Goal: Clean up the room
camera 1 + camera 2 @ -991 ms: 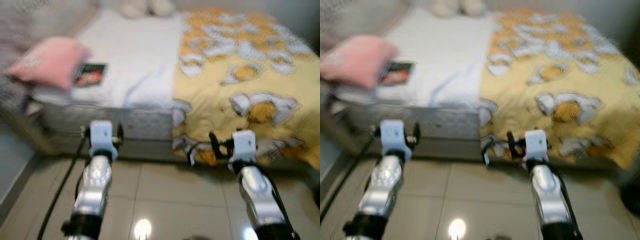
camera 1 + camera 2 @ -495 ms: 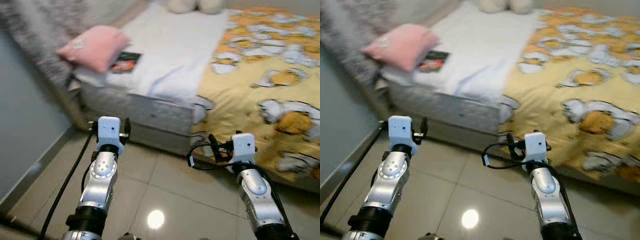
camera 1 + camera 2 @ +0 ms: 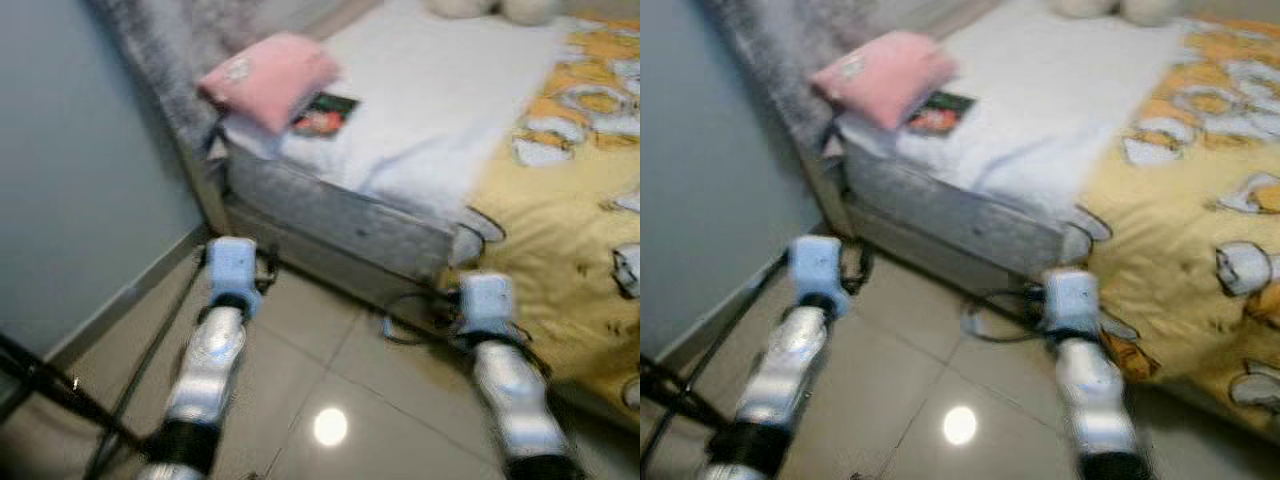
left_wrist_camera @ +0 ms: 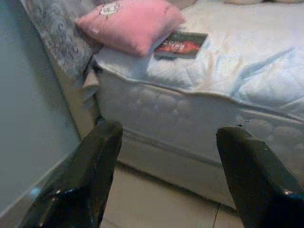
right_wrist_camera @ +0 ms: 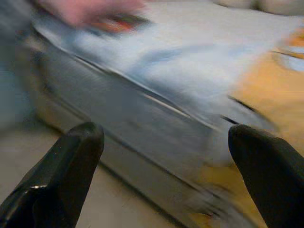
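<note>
1. One bed (image 3: 400,215) is seen.
2. One pink pillow (image 3: 268,78) is counted.
3. One book (image 3: 325,113) is counted.
4. One yellow blanket (image 3: 580,220) is seen.
5. Two grippers are counted: left (image 4: 166,180), right (image 5: 166,175).

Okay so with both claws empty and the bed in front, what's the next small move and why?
Probably step closer to the bed corner and bring the left claw toward the book. It lies flat on the white sheet, tucked against the pink pillow. Both claws are open and hold nothing, and the left one already faces it, but from out over the floor, short of the mattress.
</note>
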You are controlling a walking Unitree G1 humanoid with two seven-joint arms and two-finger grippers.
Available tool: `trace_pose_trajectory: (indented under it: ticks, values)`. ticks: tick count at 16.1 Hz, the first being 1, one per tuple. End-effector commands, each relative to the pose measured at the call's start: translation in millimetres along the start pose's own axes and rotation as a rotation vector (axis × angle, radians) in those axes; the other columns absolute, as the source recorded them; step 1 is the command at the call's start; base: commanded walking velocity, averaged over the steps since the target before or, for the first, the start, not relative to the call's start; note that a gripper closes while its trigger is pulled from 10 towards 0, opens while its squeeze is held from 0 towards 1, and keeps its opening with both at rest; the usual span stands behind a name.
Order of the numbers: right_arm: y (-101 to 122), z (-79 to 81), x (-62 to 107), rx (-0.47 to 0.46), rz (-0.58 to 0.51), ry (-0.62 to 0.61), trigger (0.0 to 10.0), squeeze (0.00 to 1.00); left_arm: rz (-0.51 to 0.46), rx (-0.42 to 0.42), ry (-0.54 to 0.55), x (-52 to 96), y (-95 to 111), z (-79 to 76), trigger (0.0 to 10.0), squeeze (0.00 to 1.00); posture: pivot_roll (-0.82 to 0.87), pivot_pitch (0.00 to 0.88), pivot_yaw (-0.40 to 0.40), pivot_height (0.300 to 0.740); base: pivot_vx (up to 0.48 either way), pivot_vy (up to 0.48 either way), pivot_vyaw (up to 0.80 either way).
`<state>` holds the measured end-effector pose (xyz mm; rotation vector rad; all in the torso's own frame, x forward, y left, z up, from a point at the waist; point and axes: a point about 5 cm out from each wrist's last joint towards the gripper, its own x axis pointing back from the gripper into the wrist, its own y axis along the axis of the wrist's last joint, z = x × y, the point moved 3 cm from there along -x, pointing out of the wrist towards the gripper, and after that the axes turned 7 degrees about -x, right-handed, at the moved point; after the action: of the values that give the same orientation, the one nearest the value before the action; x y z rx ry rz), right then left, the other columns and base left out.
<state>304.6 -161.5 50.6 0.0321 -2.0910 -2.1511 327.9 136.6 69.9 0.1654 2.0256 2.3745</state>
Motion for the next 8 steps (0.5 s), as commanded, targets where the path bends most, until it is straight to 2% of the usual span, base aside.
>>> trace_pose_trajectory:
  ticks: [1,2,5,8]
  values:
    - [2,-10.4,2.9,0.007,-0.002,-0.015,10.0,0.55,-0.079,0.042,-0.081,-6.0,23,-19.8,10.0,0.0,-0.18,0.0,0.061,0.74,0.0,0.0,0.66]
    - [2,-8.9,2.1,0.008,-0.001,-0.009,10.0,0.54,-0.088,0.074,-0.094,-6.5,26,-22.7,10.0,0.0,-0.18,0.0,0.066,0.74,0.48,0.0,0.66]
    - [3,1.1,-1.0,-0.006,-0.003,0.026,10.0,0.57,-0.031,0.138,-0.004,-11.4,21,-9.6,10.0,0.0,-0.18,0.0,0.072,0.74,0.48,0.0,0.66]
    - [1,6.6,-1.6,-0.008,0.014,0.055,10.0,0.58,-0.006,0.104,0.007,-7.3,12,-1.6,10.0,0.0,-0.17,0.0,0.071,0.74,0.48,0.0,0.66]
